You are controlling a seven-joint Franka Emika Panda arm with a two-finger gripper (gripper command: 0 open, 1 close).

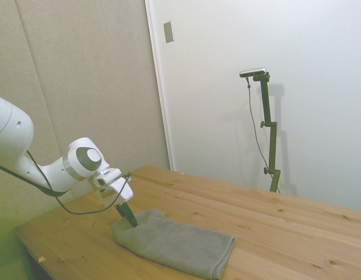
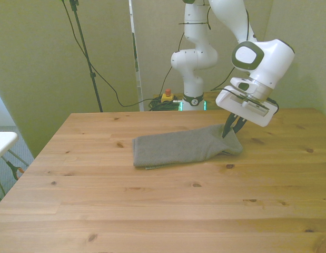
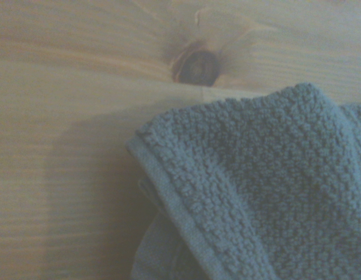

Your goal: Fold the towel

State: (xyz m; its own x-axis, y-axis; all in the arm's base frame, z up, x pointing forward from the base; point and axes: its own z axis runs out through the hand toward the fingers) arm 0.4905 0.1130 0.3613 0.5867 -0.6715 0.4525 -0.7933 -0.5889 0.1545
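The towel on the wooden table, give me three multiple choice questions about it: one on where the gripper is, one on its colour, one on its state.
1. Where is the gripper relative to the towel?
A. at the end on the front view's right
B. over its middle
C. off the table

2. What colour is the towel?
A. bright red
B. grey-olive
C. white with stripes

3. How does the towel lie?
A. hanging over the table edge
B. rolled into a tube standing upright
C. flat on the wood, with layers doubled at one corner

Answers:
1 A, the dark fingertips meet the cloth at that end.
2 B, all three views show plain grey-olive terry.
3 C, the wrist view shows one hemmed layer lying over another.
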